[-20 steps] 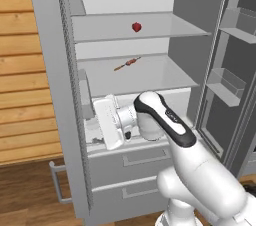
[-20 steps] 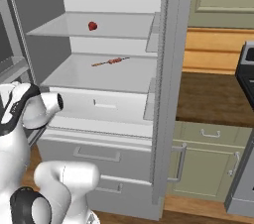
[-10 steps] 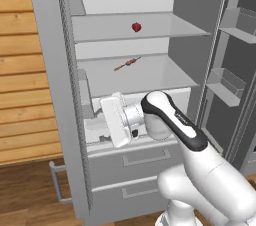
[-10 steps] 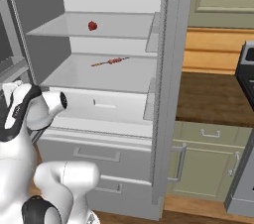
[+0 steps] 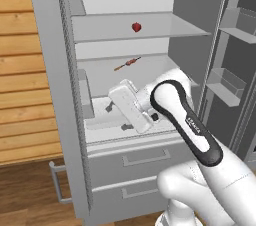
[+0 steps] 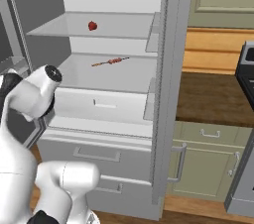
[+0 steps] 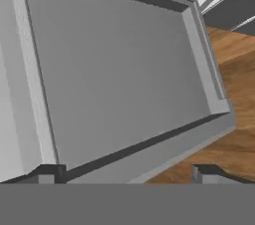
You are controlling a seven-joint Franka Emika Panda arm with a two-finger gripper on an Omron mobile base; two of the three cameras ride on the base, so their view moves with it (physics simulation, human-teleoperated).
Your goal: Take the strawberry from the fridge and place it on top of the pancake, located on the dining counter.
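The strawberry (image 5: 136, 27) is a tiny red berry on the upper shelf of the open fridge (image 5: 125, 80); the right base view shows the strawberry (image 6: 92, 25) on that same shelf. My gripper (image 5: 116, 118) hangs low in front of the fridge's lower shelf, well below and left of the berry, and points down and to the left. It is open, with nothing between the dark fingertips (image 7: 47, 174), which stand wide apart around the gripper (image 7: 128, 175). The pancake and the dining counter are out of view.
A thin orange-brown skewer (image 5: 127, 63) lies on the middle shelf, one level below the berry. The fridge doors (image 5: 55, 95) stand open on both sides, with door bins (image 5: 225, 87) on the right. Two drawers (image 5: 145, 160) close the bottom. A dark countertop (image 6: 213, 99) over grey-green cabinets lies right.
The hand has lifted a little and shifted right in front of the lower shelf, and the elbow has risen. The strawberry and skewer have not moved.
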